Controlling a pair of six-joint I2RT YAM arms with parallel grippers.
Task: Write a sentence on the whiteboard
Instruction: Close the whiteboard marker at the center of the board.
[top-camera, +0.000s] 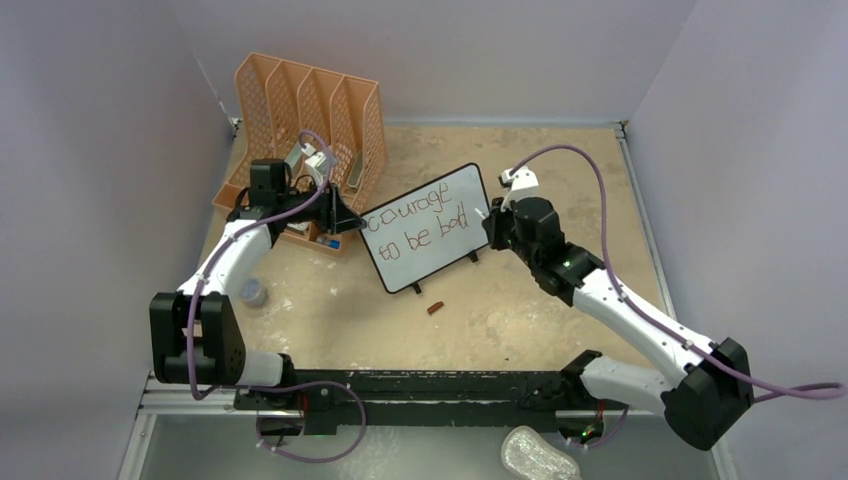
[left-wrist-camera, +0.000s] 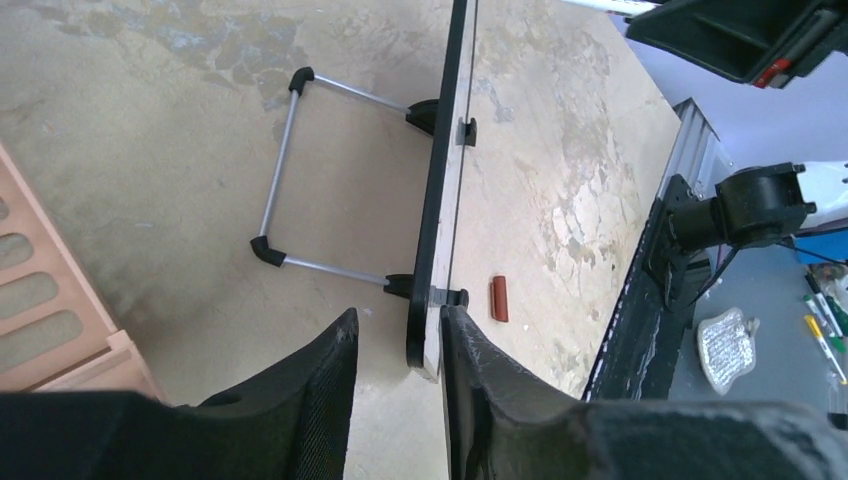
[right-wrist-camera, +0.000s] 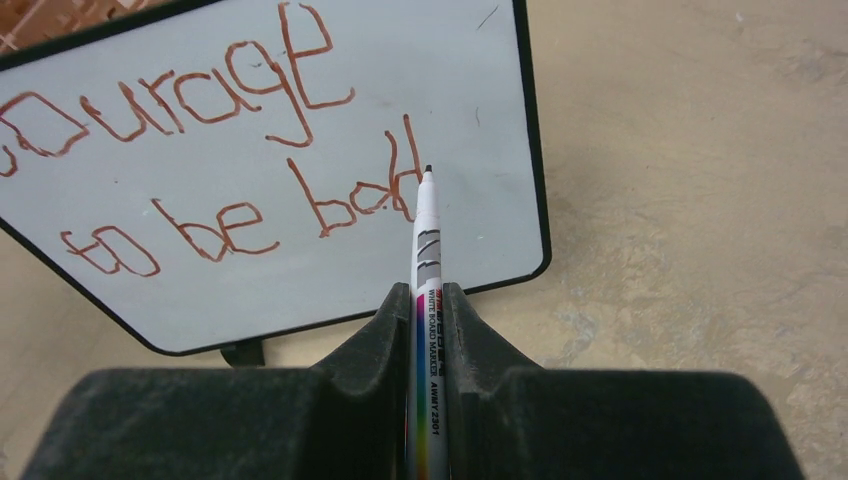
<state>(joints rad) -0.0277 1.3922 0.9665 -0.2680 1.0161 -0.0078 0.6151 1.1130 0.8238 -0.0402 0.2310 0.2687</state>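
Right gripper (right-wrist-camera: 427, 292): jaws clamped on a marker (right-wrist-camera: 427, 235). Its lower barrel shows between the pads. The tip sits at the last "d", and contact with the surface cannot be told.

Left gripper (left-wrist-camera: 400, 318): jaws apart, straddling the upper-left corner of the whiteboard (left-wrist-camera: 441, 150), which shows edge-on up the middle of the frame. One finger (left-wrist-camera: 480, 390) is close against the board face and a gap shows at the other. Whether they actually grip is hard to make out.

Sentence (right-wrist-camera: 205, 232): red-brown handwriting in two lines, "courage" over "to be bold". The letters are uneven and fill most of the board. In the right wrist view the first "c" and the board's left end are cut off by the frame edge.

The board stands tilted at the centre of the top view on the tabletop (top-camera: 560, 170), with a thin black frame and rounded corners. A wire stand (left-wrist-camera: 283, 165) props it from behind, seen at left of centre.

A red piece (left-wrist-camera: 498, 298) lies just beside the board's lower edge. The organizer (top-camera: 310, 105) is at upper left, partly hidden by the left arm.
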